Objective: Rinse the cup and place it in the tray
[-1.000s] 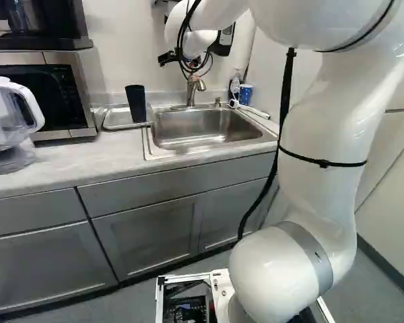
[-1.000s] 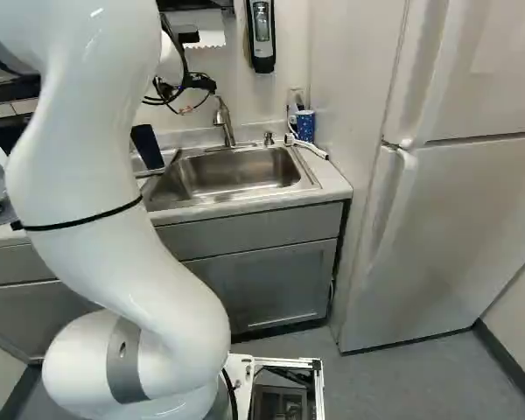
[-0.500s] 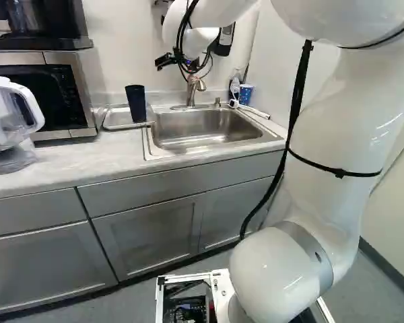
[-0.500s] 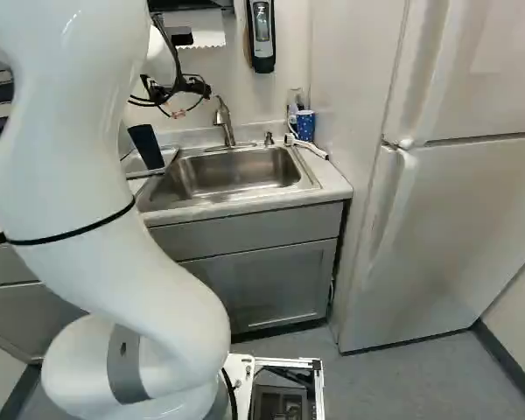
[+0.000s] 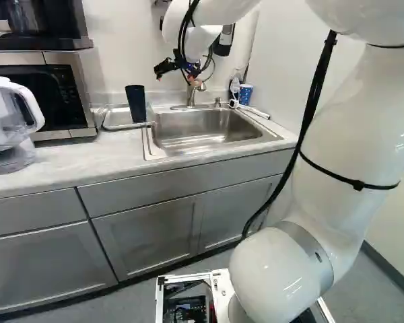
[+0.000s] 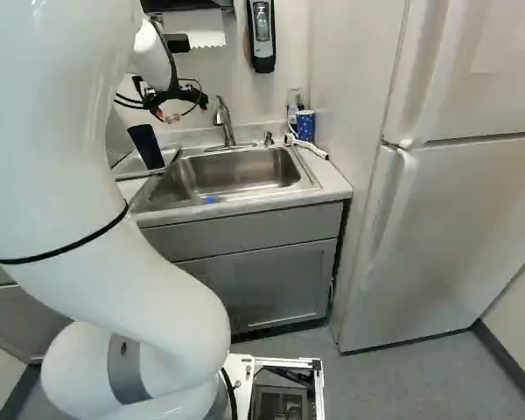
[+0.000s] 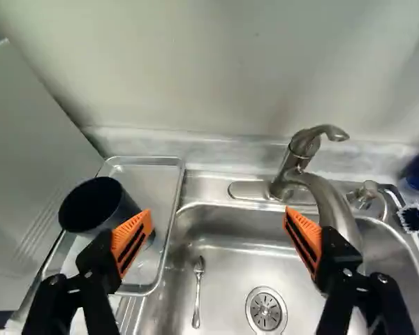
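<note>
In the right base view my gripper (image 6: 182,112) hangs above the counter, left of the faucet. In the wrist view my gripper (image 7: 218,227) stands wide open, nothing between its orange pads. A dark cup (image 7: 98,206) stands mouth up on the clear tray (image 7: 157,178), beyond one finger and off to that side. The left base view shows this dark cup (image 5: 136,104) on the tray left of the sink. The faucet (image 7: 328,202) rises over the metal sink (image 7: 223,269) beside the other finger. A blue patterned cup (image 6: 305,125) stands at the sink's far right corner.
A small spoon (image 7: 197,289) lies in the sink near the drain. The microwave (image 5: 40,94) and a clear pitcher (image 5: 10,118) are left of the tray. A brush (image 7: 413,218) lies right of the faucet. The fridge (image 6: 446,219) stands right of the counter.
In the right base view the gripper has moved left and down, and the upper arm has swung left; in the left base view the upper arm has shifted right. A small blue spot now shows at the sink's front.
</note>
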